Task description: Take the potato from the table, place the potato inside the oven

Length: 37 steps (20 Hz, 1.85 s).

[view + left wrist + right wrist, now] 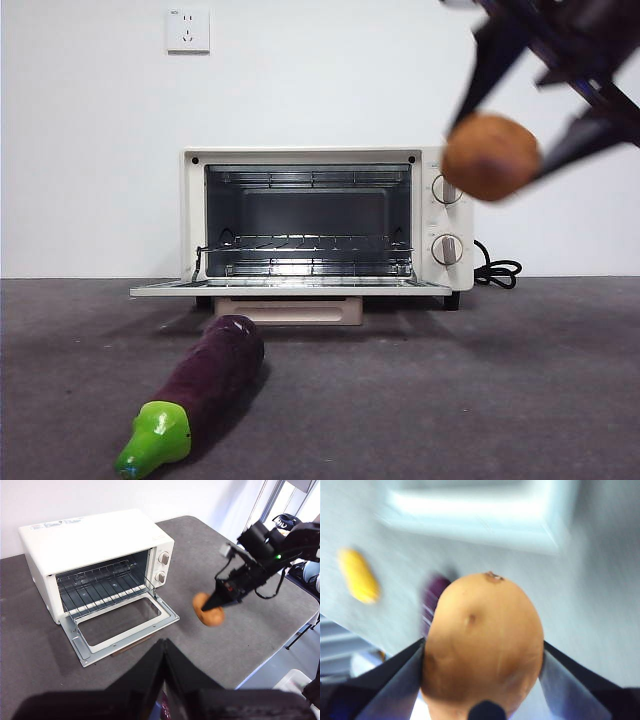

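Observation:
The orange-brown potato (490, 157) hangs in the air in front of the oven's knobs, to the right of the oven's mouth, well above the table (480, 380). My right gripper (502, 142) is shut on it, one black jaw on each side. The right wrist view shows the potato (482, 650) large between those jaws. The left wrist view shows the potato (207, 611) and the right gripper (210, 607) off the open door's right corner. The cream-white oven (195, 220) stands with its door (290, 288) folded down flat and its rack bare. My left gripper (162, 650) is shut and empty, back from the oven (90, 535).
A purple eggplant (205, 380) with a green stem lies on the table in front of the oven, left of centre. A black cord (497, 270) coils at the oven's right. A blurred yellow object (357, 575) lies on the table in the right wrist view. The table's edge (270, 655) runs close behind the right arm.

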Motion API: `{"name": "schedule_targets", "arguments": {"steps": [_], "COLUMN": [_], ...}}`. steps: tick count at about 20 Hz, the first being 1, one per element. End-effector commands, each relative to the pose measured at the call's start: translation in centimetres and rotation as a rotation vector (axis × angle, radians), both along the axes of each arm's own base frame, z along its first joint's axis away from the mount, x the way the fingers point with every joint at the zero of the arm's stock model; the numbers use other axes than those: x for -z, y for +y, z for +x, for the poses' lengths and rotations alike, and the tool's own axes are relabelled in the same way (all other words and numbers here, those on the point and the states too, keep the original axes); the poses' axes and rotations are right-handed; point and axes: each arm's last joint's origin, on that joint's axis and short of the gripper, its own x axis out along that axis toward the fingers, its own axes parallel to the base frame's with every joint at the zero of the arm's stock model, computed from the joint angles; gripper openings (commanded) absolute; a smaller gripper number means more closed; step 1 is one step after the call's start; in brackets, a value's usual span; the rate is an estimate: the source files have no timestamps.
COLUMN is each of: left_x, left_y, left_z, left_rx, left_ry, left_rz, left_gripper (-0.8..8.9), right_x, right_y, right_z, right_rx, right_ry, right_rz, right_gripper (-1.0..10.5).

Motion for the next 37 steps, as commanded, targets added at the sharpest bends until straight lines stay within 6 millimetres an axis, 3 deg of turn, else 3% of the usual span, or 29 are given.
{"name": "schedule_targets", "arguments": {"steps": [1,7,11,17,27,37], "left_x": [0.1,0.1,0.1,0.1,0.1,0.1], "left_y": [0.0,0.1,0.1,0.1,0.1,0.4], "left_z": [0.0,0.1,0.1,0.1,0.2,0.4], "left_rx": [0.003,-0.054,-0.053,-0.047,-0.038,-0.131], "left_ry": [0.0,-0.02,-0.02,-0.029,-0.044,-0.074], "left_rz": [0.0,0.033,0.032,0.045,0.073,0.131], "left_gripper": [-0.06,-0.06,-0.06,-0.06,-0.06,-0.06], "right_x": [-1.0,-2.7,-0.7,2.1,4.1,6.2], "right_y": [1.6,7.0,9.8,11.3,14.7,15.4], "right_z": [0.7,1.8,3.5,6.3,12.3,14.2], "right_rx": [-0.027,0.014,0.048,0.111,0.166,0.265], "right_ry": [-0.121,-0.505,-0.478,-0.419,-0.426,-0.456], "right_rz": [0.036,0.025,0.109,0.083,0.035,-0.053], "right_gripper": [0.3,0.3,0.3,0.3,0.3,0.3]}}
